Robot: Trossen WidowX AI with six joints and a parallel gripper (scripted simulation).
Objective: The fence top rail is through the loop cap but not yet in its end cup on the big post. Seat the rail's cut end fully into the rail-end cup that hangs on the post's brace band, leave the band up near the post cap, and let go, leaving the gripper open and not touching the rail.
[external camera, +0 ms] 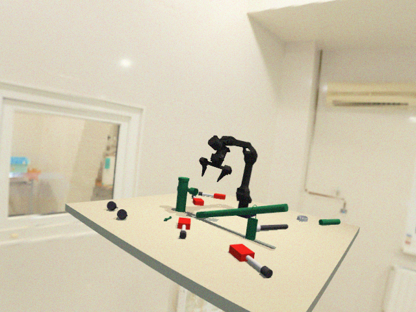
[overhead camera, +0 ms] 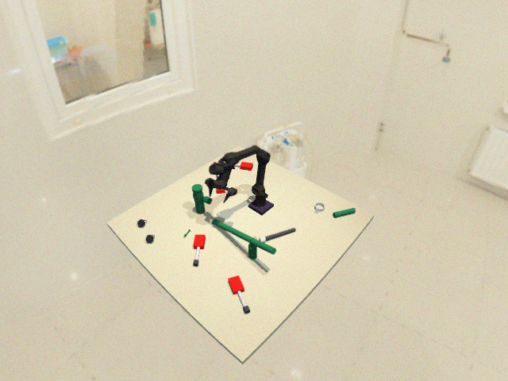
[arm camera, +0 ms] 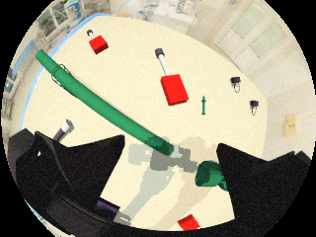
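The long green rail (overhead camera: 233, 231) (external camera: 234, 211) (arm camera: 106, 106) slants through the thin wire loop above the short green post (overhead camera: 252, 252) (external camera: 251, 229). Its end toward the big post is low, at or close to the table. The big green post (overhead camera: 199, 205) (external camera: 181, 199) stands upright. The green end cup (overhead camera: 208, 200) (external camera: 193, 191) (arm camera: 209, 174) sticks out from its upper part, a little below the post cap, apart from the rail. The band is hard to make out. My gripper (overhead camera: 217, 198) (external camera: 210, 178) (arm camera: 173, 145) is open and empty, above and beside the cup, touching nothing.
Red-headed tools lie around, one (overhead camera: 199, 241) (external camera: 184, 223) (arm camera: 174, 90) in front of the big post. A dark bar (overhead camera: 281, 234) (external camera: 273, 227) lies by the short post. A ring (overhead camera: 315, 207) and green tube (overhead camera: 344, 213) lie right; two black caps (overhead camera: 141, 223) (overhead camera: 149, 238) lie left.
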